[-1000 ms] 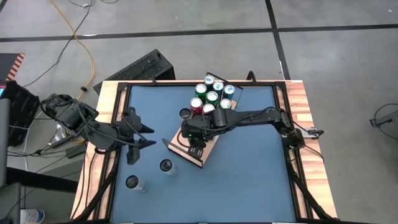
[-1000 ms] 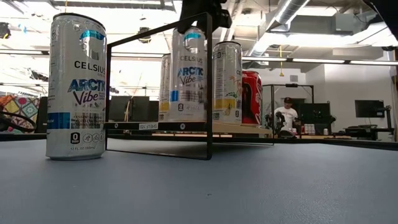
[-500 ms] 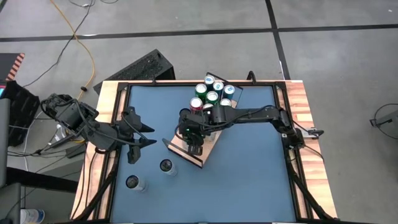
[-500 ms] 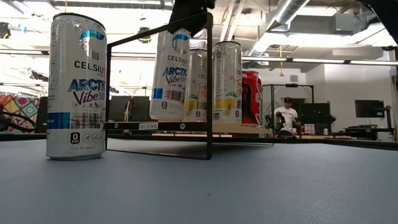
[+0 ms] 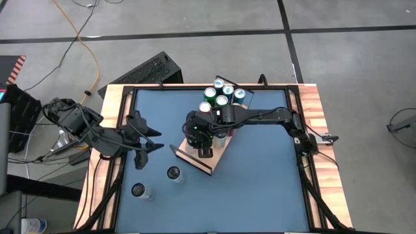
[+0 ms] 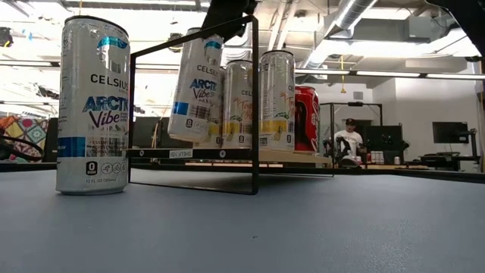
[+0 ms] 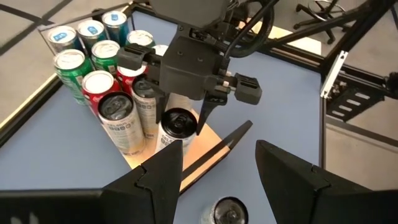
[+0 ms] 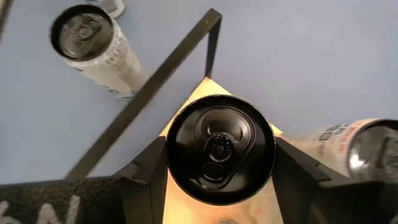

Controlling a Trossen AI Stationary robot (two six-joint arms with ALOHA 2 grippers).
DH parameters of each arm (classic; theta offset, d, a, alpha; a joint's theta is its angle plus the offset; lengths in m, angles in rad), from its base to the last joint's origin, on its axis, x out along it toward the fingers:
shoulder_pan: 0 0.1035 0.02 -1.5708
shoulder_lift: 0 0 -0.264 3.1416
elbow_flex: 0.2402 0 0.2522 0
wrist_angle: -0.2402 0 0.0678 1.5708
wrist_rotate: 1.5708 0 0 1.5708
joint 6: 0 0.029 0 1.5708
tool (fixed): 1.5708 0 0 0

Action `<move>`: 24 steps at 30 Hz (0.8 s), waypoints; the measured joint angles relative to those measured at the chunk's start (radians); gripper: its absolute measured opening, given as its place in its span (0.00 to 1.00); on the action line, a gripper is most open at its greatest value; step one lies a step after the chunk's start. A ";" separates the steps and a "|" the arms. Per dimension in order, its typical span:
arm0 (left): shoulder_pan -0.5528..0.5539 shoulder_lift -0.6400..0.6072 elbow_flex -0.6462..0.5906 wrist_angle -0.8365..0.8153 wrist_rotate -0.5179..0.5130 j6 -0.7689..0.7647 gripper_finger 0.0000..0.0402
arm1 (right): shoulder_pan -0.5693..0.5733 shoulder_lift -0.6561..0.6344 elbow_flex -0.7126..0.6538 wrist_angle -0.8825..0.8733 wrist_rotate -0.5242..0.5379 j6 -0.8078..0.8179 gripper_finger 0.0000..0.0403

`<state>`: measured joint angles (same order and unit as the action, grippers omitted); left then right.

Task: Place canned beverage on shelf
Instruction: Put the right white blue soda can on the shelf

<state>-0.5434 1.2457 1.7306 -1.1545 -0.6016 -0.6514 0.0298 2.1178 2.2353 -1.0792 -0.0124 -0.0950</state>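
A white canned beverage (image 6: 193, 91) hangs tilted over the shelf (image 5: 197, 158), a light-wood board with a black wire rail (image 6: 254, 98). My right gripper (image 5: 198, 133) is shut on this can from above. Several more cans (image 5: 222, 97) stand at the shelf's far end. Two white cans (image 5: 174, 173) (image 5: 140, 190) stand on the blue table near the left front. My left gripper (image 5: 148, 140) waits open over the table's left side, with nothing between its fingers. My right gripper pinches the can's upper wall just under the black top (image 8: 221, 149), one finger (image 8: 146, 177) on each side. The fingers come from above, slanting down. The can is tilted, its bottom (image 6: 182, 136) swung aside, just above the board.
The wire rail (image 8: 149, 81) runs along the shelf's near edge, close to the held can. A white can (image 7: 140, 102) and a black-topped can (image 7: 118, 121) stand right beside it on the shelf. Wooden rims (image 5: 110, 156) border the table. A person (image 6: 350, 140) sits far behind.
My right gripper has carried the can a little toward the table's far edge and the standing cans, rolling its wrist. The can, upright a second ago, now leans with its bottom swung aside and slightly raised over the board.
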 joint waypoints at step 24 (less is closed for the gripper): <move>0.019 0.000 0.000 0.000 -0.065 0.000 0.47 | -0.018 -0.002 0.002 0.029 -0.066 -0.252 0.52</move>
<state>-0.5243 1.2453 1.7302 -1.1549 -0.6670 -0.6517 0.0114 2.1159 2.2368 -1.0498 -0.0785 -0.3466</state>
